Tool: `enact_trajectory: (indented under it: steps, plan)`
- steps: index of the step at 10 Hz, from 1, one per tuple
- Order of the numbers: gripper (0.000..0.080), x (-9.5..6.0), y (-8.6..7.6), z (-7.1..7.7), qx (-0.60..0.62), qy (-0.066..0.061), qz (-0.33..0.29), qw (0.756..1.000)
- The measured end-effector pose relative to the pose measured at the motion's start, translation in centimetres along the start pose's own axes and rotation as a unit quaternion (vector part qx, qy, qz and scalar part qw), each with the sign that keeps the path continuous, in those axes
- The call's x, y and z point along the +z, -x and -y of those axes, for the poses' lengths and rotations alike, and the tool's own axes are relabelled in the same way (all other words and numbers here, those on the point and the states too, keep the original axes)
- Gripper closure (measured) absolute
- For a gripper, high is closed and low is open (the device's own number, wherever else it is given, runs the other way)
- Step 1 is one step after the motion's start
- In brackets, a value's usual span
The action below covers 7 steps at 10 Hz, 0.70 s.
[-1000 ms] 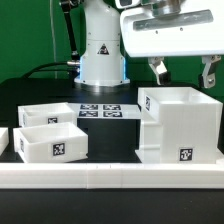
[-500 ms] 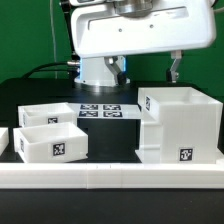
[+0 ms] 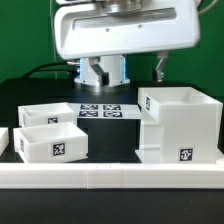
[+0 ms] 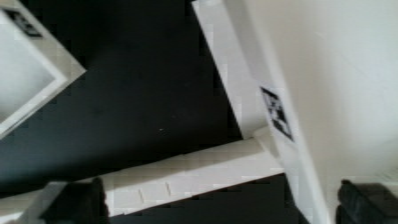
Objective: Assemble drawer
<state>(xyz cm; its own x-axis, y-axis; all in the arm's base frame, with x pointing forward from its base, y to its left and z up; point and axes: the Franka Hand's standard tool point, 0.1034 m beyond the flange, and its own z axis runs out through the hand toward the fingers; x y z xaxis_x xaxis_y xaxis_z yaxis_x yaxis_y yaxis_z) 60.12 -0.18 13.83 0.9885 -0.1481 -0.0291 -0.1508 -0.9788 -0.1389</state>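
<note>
Your gripper is sliding toward the exterior view's left, fingers spread and empty; the front tray is sitting lower-left of them, the housing lower-right.

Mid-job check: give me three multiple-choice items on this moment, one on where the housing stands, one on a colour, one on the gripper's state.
1. Where does the housing stand relative to the nearer tray?
A. On the exterior view's right of it
B. On the exterior view's left of it
C. Stacked on top of it

2. What colour is the table top?
A. White
B. Black
C. Wood brown

3. What is the gripper doing?
A. Shut on a tray
B. Shut on the housing
C. Open, holding nothing

Answers:
1. A, a strip of bare table separates them.
2. B, it shows dark between the white parts.
3. C, its fingers hang wide apart above the parts.
</note>
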Motion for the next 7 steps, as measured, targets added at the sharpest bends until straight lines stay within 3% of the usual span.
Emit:
enact_trajectory:
  steps: [3, 4, 7]
  plan:
    - [0.0151, 0.4, 0.1, -2.6, -0.118, 0.018, -0.004, 0.993]
    - [0.0151, 0.7, 0.3, -3.2, -0.106, 0.015, -0.002, 0.994]
    - [0.0151, 0.8, 0.4, -3.2, -0.109, 0.015, -0.001, 0.994]
